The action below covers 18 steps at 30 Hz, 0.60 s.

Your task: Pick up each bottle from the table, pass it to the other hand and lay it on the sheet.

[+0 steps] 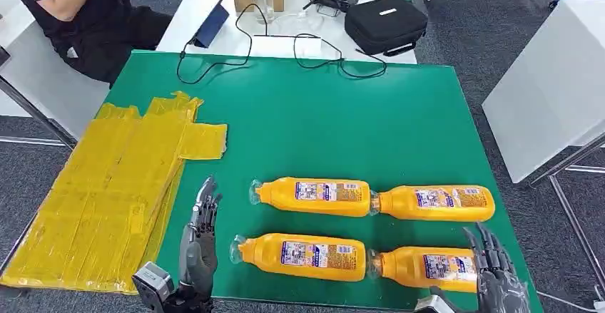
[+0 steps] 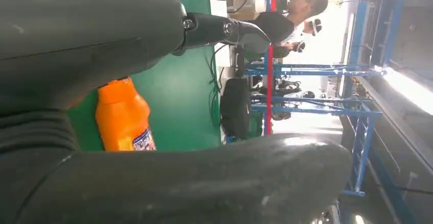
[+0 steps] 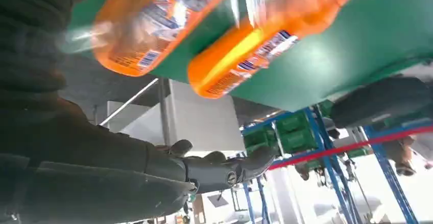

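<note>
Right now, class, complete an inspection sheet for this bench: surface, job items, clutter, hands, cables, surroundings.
Surface: green table, flat.
Job's things: four orange bottles lying in two rows; yellow sheet at the table's left edge, no bottle on it.
Clutter: nothing seen on the green table apart from the cables.
Hands: left hand open beside the sheet; right hand open beside the near right bottle.
Cables: black cables trail over the far edge.
Surroundings: white table with black case; a person seated far left.

— What do we see on the green table (image 1: 399, 113)?
— We see four orange bottles (image 1: 314, 197) lying in two rows, a yellow sheet (image 1: 107, 192) over its left edge, and black cables (image 1: 314, 53) trailing along the far edge.
</note>
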Each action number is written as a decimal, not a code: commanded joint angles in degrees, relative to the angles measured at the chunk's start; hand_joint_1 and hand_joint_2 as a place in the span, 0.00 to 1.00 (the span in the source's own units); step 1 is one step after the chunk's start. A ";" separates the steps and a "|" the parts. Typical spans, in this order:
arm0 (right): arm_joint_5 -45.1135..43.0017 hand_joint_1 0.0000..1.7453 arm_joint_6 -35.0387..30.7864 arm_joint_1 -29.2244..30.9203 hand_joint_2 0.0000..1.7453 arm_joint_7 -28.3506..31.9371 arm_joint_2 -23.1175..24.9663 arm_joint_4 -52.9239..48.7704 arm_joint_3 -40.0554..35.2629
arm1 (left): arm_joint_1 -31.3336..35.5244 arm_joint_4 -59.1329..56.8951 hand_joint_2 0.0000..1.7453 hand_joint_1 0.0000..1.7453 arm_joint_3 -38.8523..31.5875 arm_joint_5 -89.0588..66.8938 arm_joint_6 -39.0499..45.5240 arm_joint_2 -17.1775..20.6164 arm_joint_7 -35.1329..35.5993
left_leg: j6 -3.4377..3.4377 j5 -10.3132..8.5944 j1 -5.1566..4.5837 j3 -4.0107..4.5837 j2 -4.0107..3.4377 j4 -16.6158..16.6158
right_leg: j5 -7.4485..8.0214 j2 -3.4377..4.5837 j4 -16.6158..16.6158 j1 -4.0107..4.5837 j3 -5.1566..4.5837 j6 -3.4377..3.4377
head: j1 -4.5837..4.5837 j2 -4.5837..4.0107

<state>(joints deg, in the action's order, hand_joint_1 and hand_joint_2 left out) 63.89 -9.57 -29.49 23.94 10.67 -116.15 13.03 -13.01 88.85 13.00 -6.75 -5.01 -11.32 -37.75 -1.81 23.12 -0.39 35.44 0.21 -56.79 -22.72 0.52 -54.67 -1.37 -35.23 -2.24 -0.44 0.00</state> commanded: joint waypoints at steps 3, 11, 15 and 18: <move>5.71 0.00 6.65 4.06 1.00 5.66 8.46 1.74 15.14 | 0.68 -3.56 0.00 0.00 -1.87 0.11 -0.38 0.19 -0.62 | 0.15 0.10 0.05 -0.29 0.03 0.03 | -0.09 -0.09 0.02 0.06 0.28 0.14 | 0.02 0.00; 11.66 0.00 7.03 3.96 1.00 6.87 9.33 2.47 16.73 | 0.73 -5.04 0.00 0.00 -1.63 1.19 -0.62 1.40 -2.13 | 0.16 0.11 0.06 -0.33 0.03 0.05 | -0.10 -0.09 0.05 0.07 0.32 0.16 | 0.00 0.00; 13.88 0.00 7.08 3.74 1.00 6.28 9.33 2.43 16.84 | 0.85 -5.35 0.00 0.00 -1.38 1.56 -0.66 1.69 -2.25 | 0.15 0.10 0.06 -0.29 0.01 0.05 | -0.09 -0.06 0.05 0.07 0.29 0.16 | 0.00 0.00; 13.88 0.00 7.08 3.74 1.00 6.28 9.33 2.43 16.84 | 0.85 -5.35 0.00 0.00 -1.38 1.56 -0.66 1.69 -2.25 | 0.09 0.03 0.03 -0.15 0.02 0.05 | -0.03 -0.04 0.05 0.03 0.15 0.09 | 0.00 0.00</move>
<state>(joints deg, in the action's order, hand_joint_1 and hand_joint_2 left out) 77.44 -2.84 -26.23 30.38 19.13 -116.08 27.91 -12.98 86.90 12.02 -5.33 -5.62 -11.15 -39.08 -1.81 23.12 -0.39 35.42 0.21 -56.79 -22.72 0.52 -54.68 -1.37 -35.22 -2.23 -0.44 0.00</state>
